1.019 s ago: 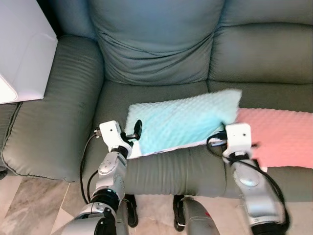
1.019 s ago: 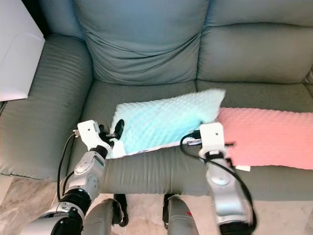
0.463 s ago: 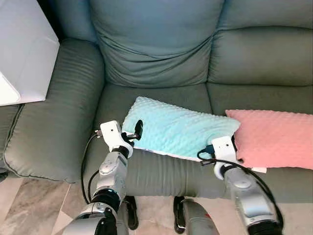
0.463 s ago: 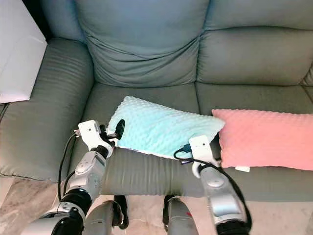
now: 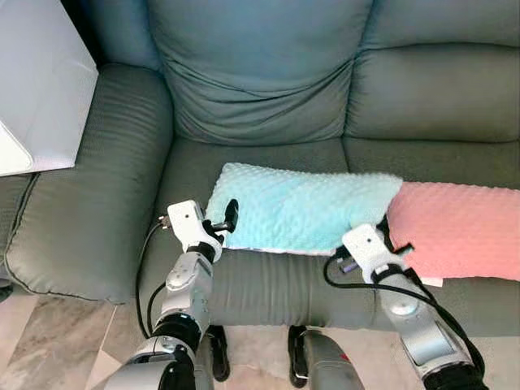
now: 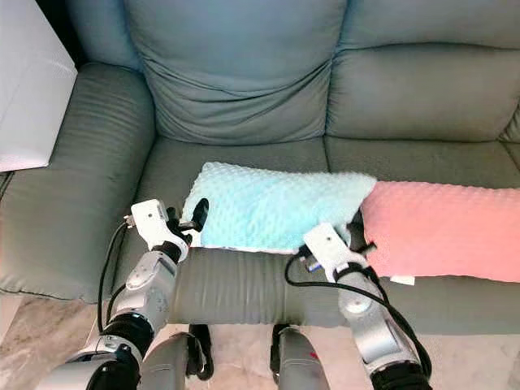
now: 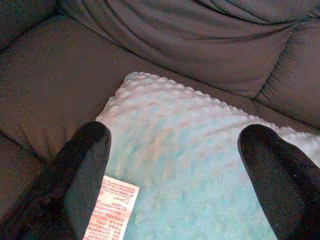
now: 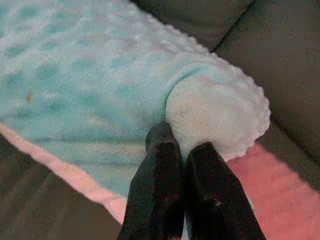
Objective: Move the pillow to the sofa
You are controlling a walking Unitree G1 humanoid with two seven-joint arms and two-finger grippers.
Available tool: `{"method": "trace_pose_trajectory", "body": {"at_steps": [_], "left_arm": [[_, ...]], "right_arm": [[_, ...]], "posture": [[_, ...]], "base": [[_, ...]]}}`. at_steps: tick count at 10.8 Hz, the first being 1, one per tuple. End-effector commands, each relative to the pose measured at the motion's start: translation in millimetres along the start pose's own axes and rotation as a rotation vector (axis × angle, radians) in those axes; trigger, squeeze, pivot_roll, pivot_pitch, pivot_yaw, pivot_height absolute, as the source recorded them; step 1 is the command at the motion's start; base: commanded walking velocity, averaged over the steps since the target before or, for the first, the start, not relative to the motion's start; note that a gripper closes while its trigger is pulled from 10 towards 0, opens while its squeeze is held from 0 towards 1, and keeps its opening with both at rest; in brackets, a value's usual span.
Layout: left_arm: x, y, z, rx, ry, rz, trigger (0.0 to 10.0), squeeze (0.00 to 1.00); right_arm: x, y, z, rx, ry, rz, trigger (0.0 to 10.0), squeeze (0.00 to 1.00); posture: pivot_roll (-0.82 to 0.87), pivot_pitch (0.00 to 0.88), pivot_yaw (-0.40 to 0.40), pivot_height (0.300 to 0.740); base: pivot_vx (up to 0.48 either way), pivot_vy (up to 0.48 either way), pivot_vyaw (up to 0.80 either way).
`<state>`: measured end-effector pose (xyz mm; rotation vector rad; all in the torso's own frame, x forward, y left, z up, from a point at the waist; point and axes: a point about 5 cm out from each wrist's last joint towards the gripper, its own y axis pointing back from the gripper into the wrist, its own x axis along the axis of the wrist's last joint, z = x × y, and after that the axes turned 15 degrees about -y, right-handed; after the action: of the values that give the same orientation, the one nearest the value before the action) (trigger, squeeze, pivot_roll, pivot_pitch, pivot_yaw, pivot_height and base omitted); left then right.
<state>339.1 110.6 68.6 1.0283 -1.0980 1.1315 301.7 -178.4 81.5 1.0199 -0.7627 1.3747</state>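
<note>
A light blue dotted pillow (image 5: pixel 301 207) lies flat on the seat of the grey-green sofa (image 5: pixel 260 81), its right end against a pink pillow (image 5: pixel 459 231). My left gripper (image 5: pixel 228 216) is at the blue pillow's front left corner; in the left wrist view it (image 7: pixel 175 145) is open, one finger (image 7: pixel 92 150) on each side of the pillow (image 7: pixel 200 165) and its white label (image 7: pixel 112 205). My right gripper (image 5: pixel 383 234) is at the front right corner. In the right wrist view it (image 8: pixel 182 150) is shut, pinching the bunched corner of the pillow (image 8: pixel 215 110).
A white box (image 5: pixel 36 81) stands beside the sofa's left armrest (image 5: pixel 89 162). Pale tiled floor (image 5: pixel 49 341) shows in front of the sofa, below its front edge (image 5: pixel 268 280). My own legs are close to that edge.
The pillow's right end, lifted a second ago, has come down and the pillow now lies flatter. My right gripper dropped lower with the corner. The left gripper has stayed put.
</note>
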Motion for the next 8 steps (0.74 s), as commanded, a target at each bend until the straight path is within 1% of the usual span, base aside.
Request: {"method": "trace_pose_trajectory", "body": {"at_steps": [1, 2, 3, 4, 5, 6, 7, 8], "left_arm": [[-7, 3.7, -0.4, 0.009, 0.006, -0.031, 10.0, 0.0], [-7, 3.6, -0.3, 0.008, 0.006, -0.03, 10.0, 0.0], [-7, 3.5, -0.1, 0.009, 0.007, -0.029, 10.0, 0.0], [-7, 3.4, 0.8, 0.009, 0.009, -0.027, 10.0, 0.0], [-7, 3.5, 1.5, 0.004, 0.012, -0.028, 10.0, 0.0], [-8, 3.7, 2.8, -0.005, 0.016, -0.036, 10.0, 0.0], [-9, 3.6, 7.3, -0.029, 0.012, -0.038, 10.0, 0.0], [-10, 2.9, 11.3, -0.054, 0.013, -0.042, 10.0, 0.0]], "right_arm": [[8, 0.0, -0.2, -0.014, -0.002, 0.066, 10.0, 0.0], [8, -2.4, -3.3, -0.023, -0.392, 0.022, 10.0, 1.0], [5, -4.1, -7.7, -0.016, -0.591, -0.018, 10.0, 1.0], [5, -4.8, -11.3, 0.023, -0.699, -0.019, 10.0, 1.0], [7, -3.9, -13.4, 0.052, -0.732, -0.005, 10.0, 1.0], [6, -2.5, -13.1, 0.061, -0.682, -0.002, 10.0, 1.0], [6, -0.7, -5.1, 0.006, -0.525, 0.014, 10.0, 1.0], [13, 1.2, 1.2, -0.042, -0.332, 0.062, 10.0, 1.0]], "posture": [[-0.21, 0.307, 0.038, 0.74], [-0.21, 0.305, 0.037, 0.74], [-0.21, 0.304, 0.037, 0.74], [-0.21, 0.302, 0.037, 0.74], [-0.21, 0.302, 0.036, 0.74], [-0.22, 0.299, 0.037, 0.74], [-0.22, 0.295, 0.037, 0.74], [-0.22, 0.29, 0.039, 0.74]], "base": [[0.0, 0.0, 0.0], [0.0, 0.0, 0.0], [0.0, 0.0, 0.0], [0.0, 0.0, 0.0], [0.0, 0.0, 0.0], [0.0, 0.0, 0.0], [0.0, 0.0, 0.0], [0.0, 0.0, 0.0]]}}
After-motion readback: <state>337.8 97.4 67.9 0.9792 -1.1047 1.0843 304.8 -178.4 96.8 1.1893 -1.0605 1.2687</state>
